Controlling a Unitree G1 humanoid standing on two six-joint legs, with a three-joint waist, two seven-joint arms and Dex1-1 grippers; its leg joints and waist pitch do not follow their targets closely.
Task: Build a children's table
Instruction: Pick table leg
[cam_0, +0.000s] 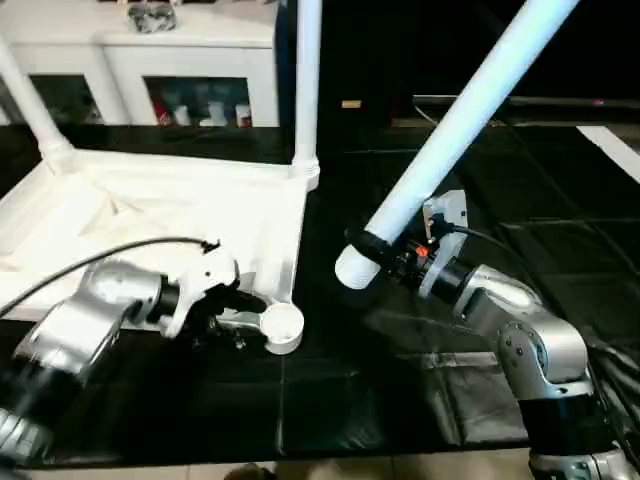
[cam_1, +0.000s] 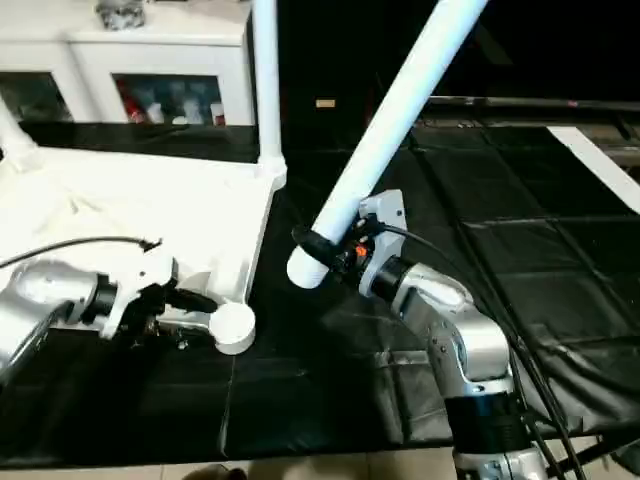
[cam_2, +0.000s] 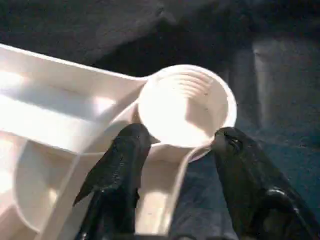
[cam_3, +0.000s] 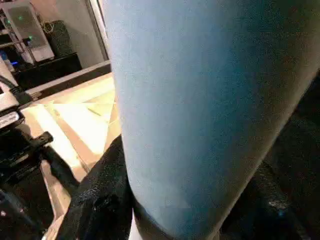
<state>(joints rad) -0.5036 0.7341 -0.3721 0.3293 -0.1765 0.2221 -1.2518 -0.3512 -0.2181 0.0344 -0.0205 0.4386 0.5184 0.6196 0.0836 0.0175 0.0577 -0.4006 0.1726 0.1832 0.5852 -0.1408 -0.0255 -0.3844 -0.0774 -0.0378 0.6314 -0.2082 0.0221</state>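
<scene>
The white table top (cam_0: 150, 215) lies upside down on the left, ribs up. Two white legs stand in its far sockets, one at the far right corner (cam_0: 307, 90) and one at the far left (cam_0: 30, 105). Its near right corner socket (cam_0: 283, 326) holds nothing. My left gripper (cam_0: 245, 312) is at that socket, and its two black fingers (cam_2: 120, 170) are closing on the socket's (cam_2: 185, 107) outer wall from both sides. My right gripper (cam_0: 375, 245) is shut on another leg (cam_0: 460, 120) near its thick end. This leg tilts up and away, its lower end hanging just right of the empty socket.
A white cabinet with glass doors (cam_0: 190, 60) stands behind the table top. A black sheet covers the work table around it. A white strip (cam_0: 612, 150) lies at the far right. A black cable (cam_0: 100, 255) runs along my left forearm.
</scene>
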